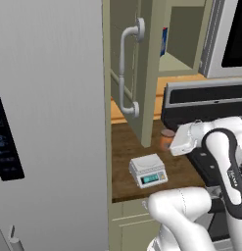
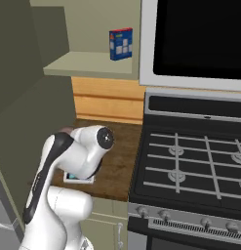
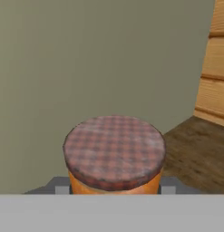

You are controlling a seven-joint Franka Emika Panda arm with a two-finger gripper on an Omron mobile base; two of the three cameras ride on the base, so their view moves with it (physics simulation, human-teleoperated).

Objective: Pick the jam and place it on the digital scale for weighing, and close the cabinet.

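I have the tool [image 3: 114, 189] clamped on the jam [image 3: 114, 154], one finger on each side of the orange jar just under its checked lid, and in the left base view the jar [image 1: 167, 138] sits beside the open cabinet door [image 1: 142, 73], over the back part of the worktop [image 1: 127, 147]. The scale [image 1: 148, 170] stands near the worktop's front edge, apart from the jar. A blue and red box [image 2: 121, 44] stands on the cabinet shelf [image 2: 88, 66].
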